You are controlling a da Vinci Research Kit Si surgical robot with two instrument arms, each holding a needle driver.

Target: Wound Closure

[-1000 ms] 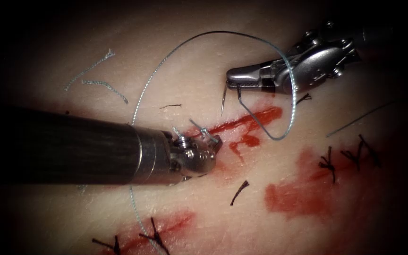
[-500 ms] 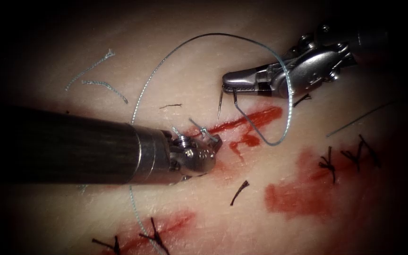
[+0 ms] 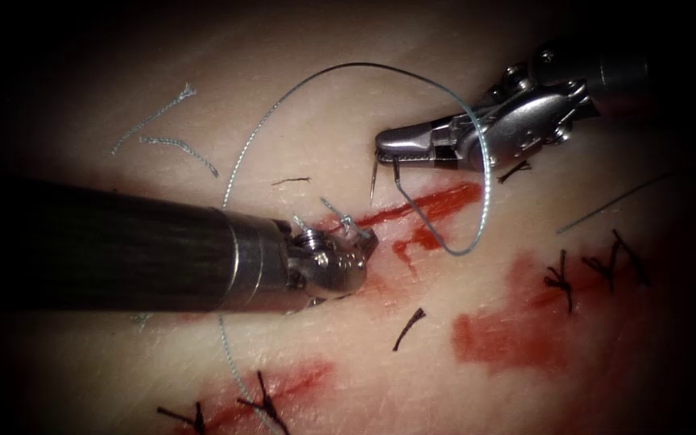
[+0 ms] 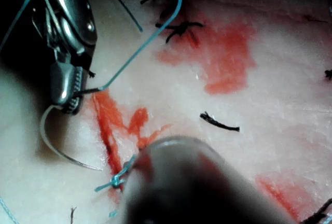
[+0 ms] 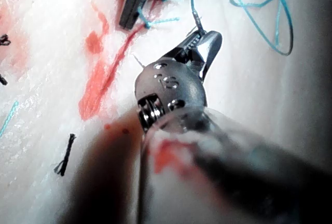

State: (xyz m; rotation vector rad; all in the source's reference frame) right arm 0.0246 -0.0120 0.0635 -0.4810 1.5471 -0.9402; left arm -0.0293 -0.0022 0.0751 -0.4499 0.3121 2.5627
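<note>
Right tool (image 3: 382, 151): clamped on needle (image 3: 416, 211) near its thread end, clear of tissue (image 3: 445, 354). Left tool (image 3: 362, 242): jaw state unclear, at knot (image 3: 346, 220).

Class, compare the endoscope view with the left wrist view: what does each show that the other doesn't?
Endoscope: the thread in a wide loop and pale cut ends. Left wrist: the needle as an open curve, clear of the tissue. Both: the right tool shut on the needle near its tail, the left tool beside the knot, its hold unclear.
</note>
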